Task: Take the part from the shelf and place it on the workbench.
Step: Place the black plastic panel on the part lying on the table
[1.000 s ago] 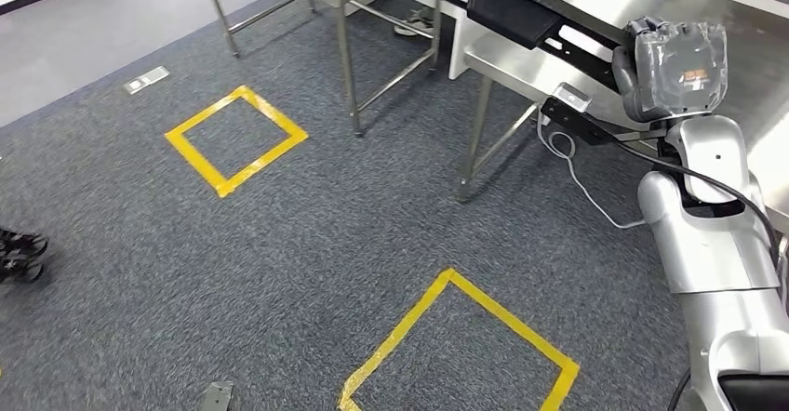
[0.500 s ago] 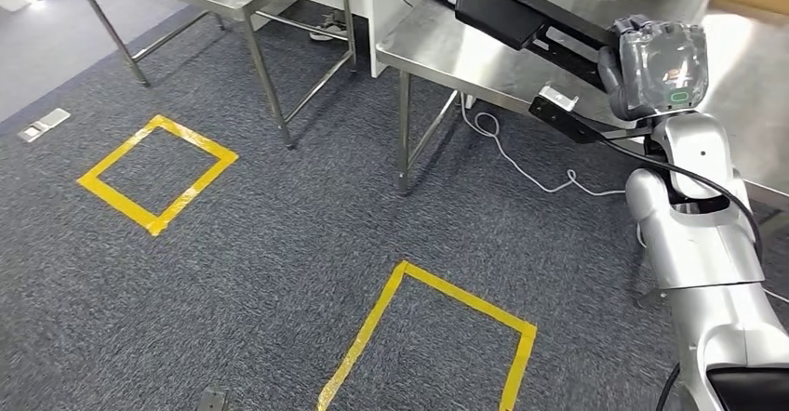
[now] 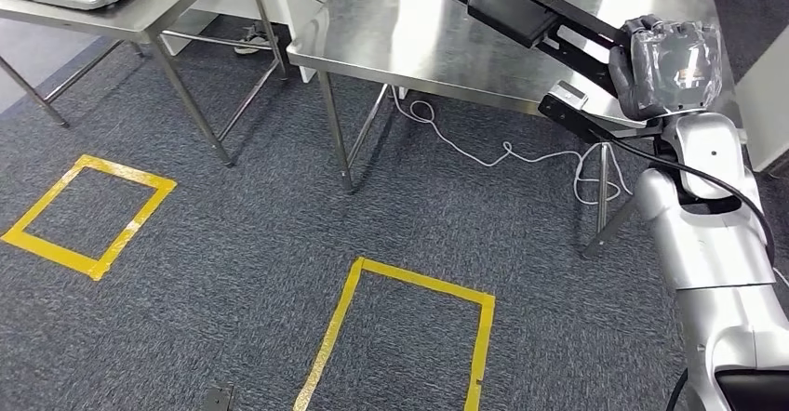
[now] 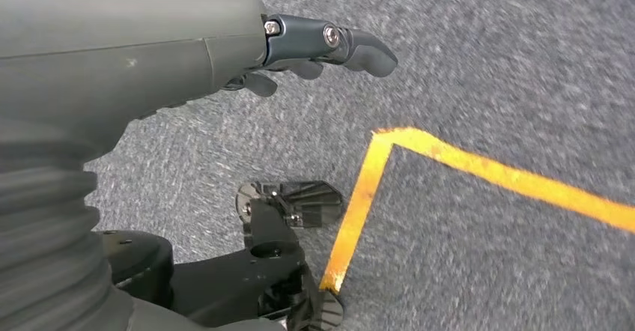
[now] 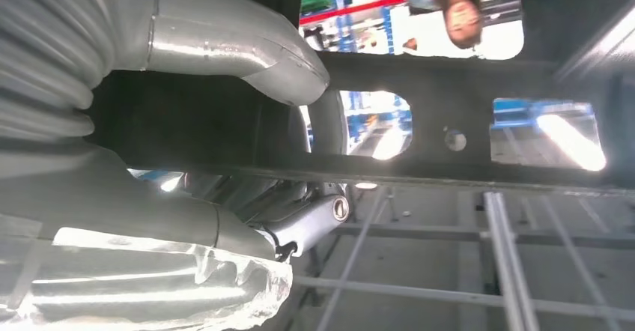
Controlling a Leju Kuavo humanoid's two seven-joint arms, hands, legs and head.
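The right hand comes in with its grey ribbed cover and thick pale thumb, fingers wrapped around the black part — a flat dark frame pierced by rounded cut-outs and one small round hole. Crinkled clear plastic film covers the back of the hand. Through the cut-outs bright light and blue racking show, blurred, and a person appears in the widest opening. On the part's other side lie the grey bars of a metal frame — thin rods crossing a wider double rail.
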